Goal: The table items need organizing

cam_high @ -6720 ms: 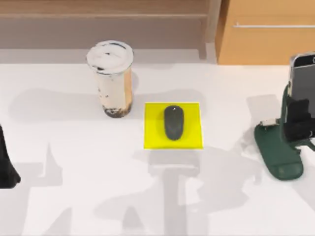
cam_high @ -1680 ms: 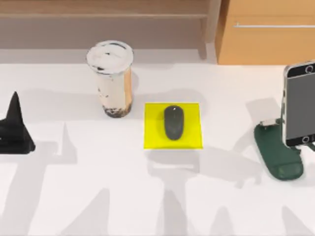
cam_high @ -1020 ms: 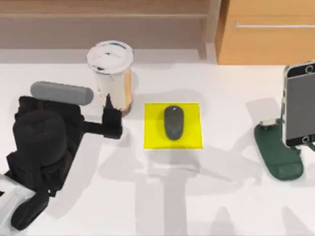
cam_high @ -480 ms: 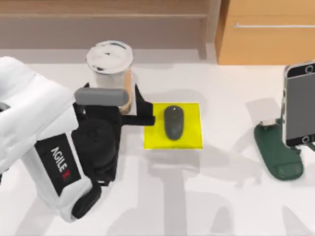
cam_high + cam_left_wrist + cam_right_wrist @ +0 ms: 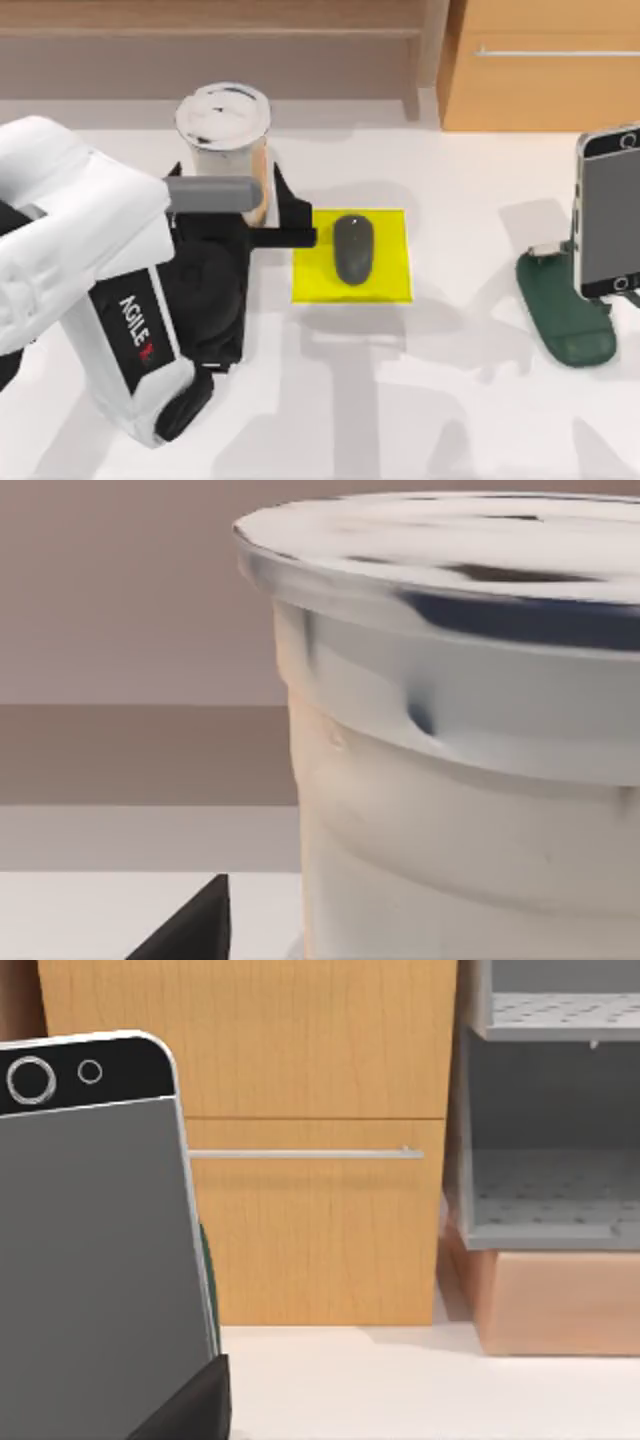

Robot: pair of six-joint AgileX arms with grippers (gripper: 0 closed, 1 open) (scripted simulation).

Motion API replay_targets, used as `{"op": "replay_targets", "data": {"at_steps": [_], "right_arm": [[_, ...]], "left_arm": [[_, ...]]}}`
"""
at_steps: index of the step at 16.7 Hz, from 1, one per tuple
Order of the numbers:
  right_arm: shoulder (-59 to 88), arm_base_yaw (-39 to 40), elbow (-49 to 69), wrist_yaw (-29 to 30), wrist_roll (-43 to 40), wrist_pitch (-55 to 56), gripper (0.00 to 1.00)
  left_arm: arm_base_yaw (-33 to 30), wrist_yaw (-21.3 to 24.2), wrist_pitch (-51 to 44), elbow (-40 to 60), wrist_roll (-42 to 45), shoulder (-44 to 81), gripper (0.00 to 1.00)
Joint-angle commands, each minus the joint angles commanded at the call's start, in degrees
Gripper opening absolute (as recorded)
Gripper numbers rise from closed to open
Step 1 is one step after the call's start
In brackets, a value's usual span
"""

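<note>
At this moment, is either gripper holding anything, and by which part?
Nothing is clearly held. The left gripper sits open around the cup's lower body, one finger on each side; contact cannot be confirmed. The smartphone rests on its stand.

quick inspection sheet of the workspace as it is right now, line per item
surface: white table, shadows across it
job's things: cup upright at back left; mouse lying on the yellow pad; smartphone propped upright in the green stand at the right
clutter: nothing seen
grippers: left gripper at the cup, fingers either side of its lower body; right gripper beside the smartphone
cables: nothing seen
surroundings: wooden cabinet with metal handle at back right; grey shelves beside it in the right wrist view
</note>
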Motion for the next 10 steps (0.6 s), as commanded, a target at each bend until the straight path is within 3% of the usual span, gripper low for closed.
{"op": "replay_targets", "data": {"at_steps": [10], "right_arm": [[0.0, 0.0, 0.0, 0.0, 0.0, 0.0, 1.0]], "left_arm": [[2.8, 2.8, -4.4, 6.4, 0.0, 1.9, 1.0]]}}
